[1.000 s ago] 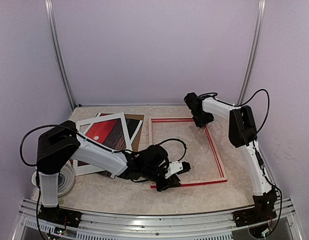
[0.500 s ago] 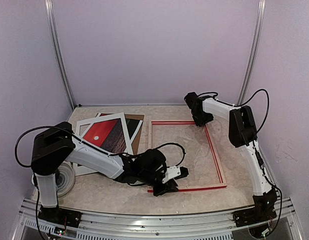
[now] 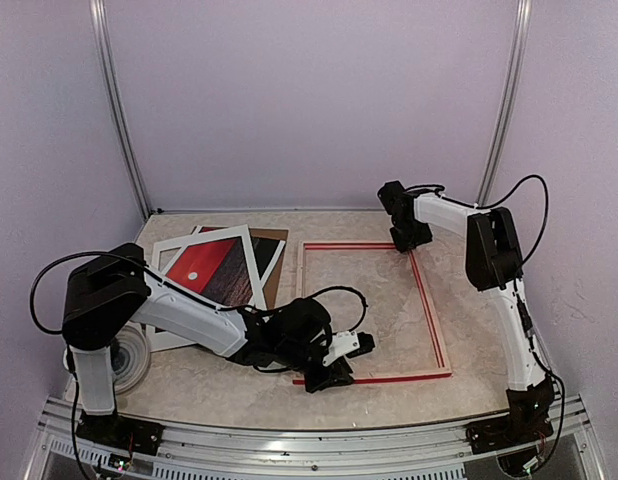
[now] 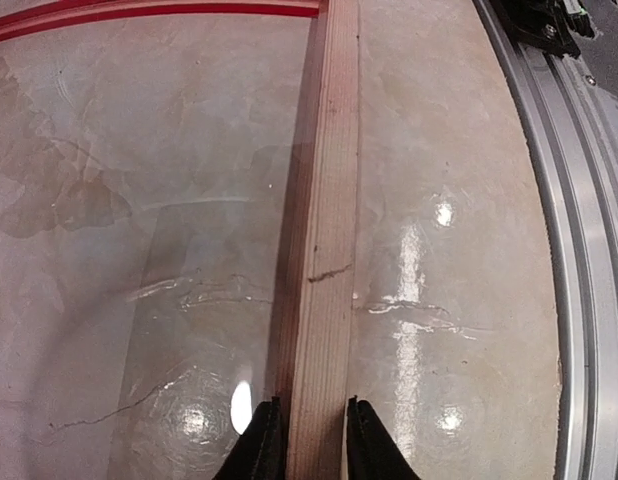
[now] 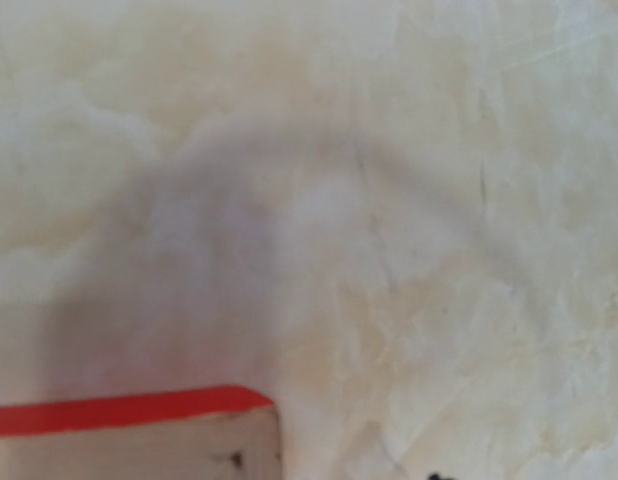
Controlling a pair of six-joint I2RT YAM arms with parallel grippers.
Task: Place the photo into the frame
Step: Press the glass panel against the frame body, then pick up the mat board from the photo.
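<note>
While your left arm (image 3: 189, 312) lay low across the table (image 3: 209, 392), your left gripper (image 3: 339, 366) sat at the near rail of the frame (image 3: 430, 310), close to that rail's left end. From the left wrist camera, its two dark fingers (image 4: 261, 448) stood one on each side of a pale wood rail, drawn in narrow against it, so you held the frame there. That rail ran straight away from the camera to a red rail crossing the top of the view. The frame lay on the right half of the table, pale wood face up, with bare table showing through its opening.

Your right gripper (image 3: 409, 238) hung over the frame's far right corner. Its wrist camera showed only that corner at the lower left, a red strip above pale wood, and blurred table beyond. Almost nothing of the fingers showed, so whether that gripper was wide or narrow could not be told.

The photo (image 3: 214, 268) lay face up on the left half of the table, turned askew, outside the frame. It rested on a brown board (image 3: 276, 252), whose right edge came near the frame's left rail. Your left arm crossed over the photo's near corner. A pale round roll (image 3: 132, 360) sat by that arm's base.
</note>
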